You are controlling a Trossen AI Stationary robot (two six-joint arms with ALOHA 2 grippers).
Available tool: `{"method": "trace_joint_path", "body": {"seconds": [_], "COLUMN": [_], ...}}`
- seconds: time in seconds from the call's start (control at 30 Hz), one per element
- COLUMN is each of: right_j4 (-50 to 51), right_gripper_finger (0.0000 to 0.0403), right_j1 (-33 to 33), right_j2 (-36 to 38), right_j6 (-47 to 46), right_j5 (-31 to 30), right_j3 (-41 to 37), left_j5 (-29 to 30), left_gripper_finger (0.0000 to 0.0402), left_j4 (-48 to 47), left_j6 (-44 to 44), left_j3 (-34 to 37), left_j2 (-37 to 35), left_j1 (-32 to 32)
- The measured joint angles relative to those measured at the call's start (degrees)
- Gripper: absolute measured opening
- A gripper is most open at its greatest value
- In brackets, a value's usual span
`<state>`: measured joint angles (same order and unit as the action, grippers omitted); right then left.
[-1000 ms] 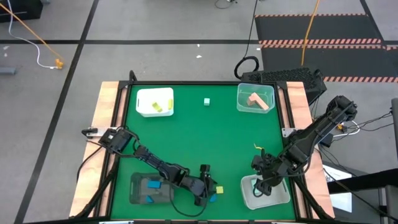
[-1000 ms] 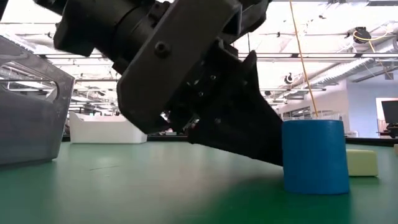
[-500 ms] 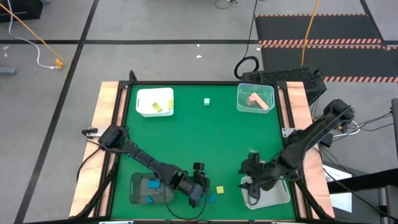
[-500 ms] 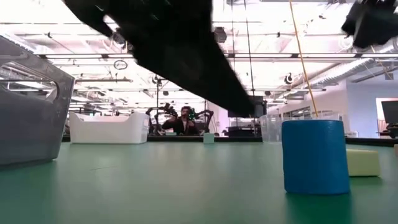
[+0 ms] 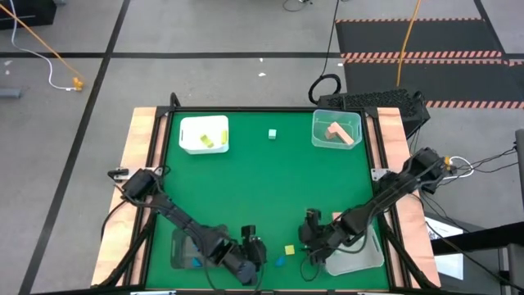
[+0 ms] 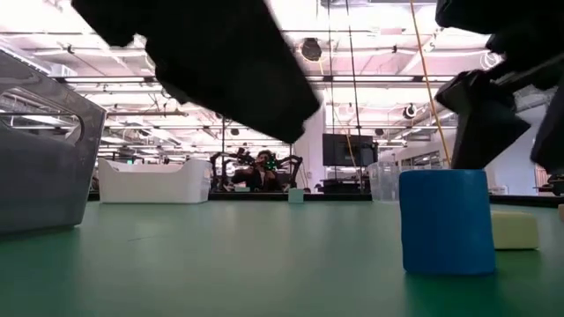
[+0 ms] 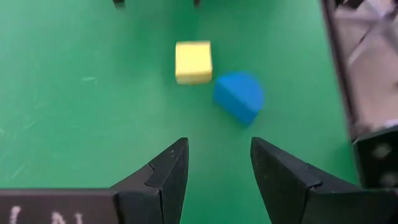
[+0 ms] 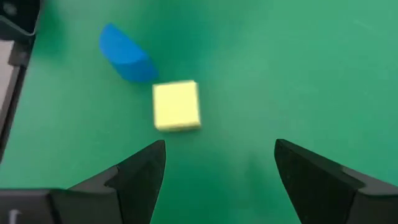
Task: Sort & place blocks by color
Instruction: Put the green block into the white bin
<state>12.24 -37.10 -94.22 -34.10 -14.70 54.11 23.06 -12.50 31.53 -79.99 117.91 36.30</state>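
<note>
Blue cylinder (image 5: 280, 260) and yellow cube (image 5: 289, 249) near front edge, just apart. Left gripper (image 5: 250, 248) and right gripper (image 5: 309, 233) flanking, both spread, empty. Best centred on one block only. Mint cube (image 5: 272, 133) far back.

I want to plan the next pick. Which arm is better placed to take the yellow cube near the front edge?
Probably the right. The right gripper, open, faces the yellow cube directly. The left gripper, also open, lines up more with the blue cylinder.
</note>
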Motion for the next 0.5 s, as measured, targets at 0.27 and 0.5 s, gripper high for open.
{"method": "trace_joint_path", "body": {"seconds": [0.27, 0.5], "right_j4": [-12.52, -14.11], "right_gripper_finger": [0.0293, 0.0293], "right_j1": [0.40, 0.39], "right_j2": [-6.34, -6.94], "right_j6": [6.32, 6.34], "right_j5": [2.70, 2.80], "right_j3": [0.17, 0.12], "left_j5": [1.07, 1.15], "left_gripper_finger": [0.0175, 0.0175], "left_j4": [3.22, 3.73], "left_j6": [5.68, 6.67], "left_j3": [0.00, 0.02], "left_j2": [0.00, 0.00], "left_j1": [1.58, 1.72]}}
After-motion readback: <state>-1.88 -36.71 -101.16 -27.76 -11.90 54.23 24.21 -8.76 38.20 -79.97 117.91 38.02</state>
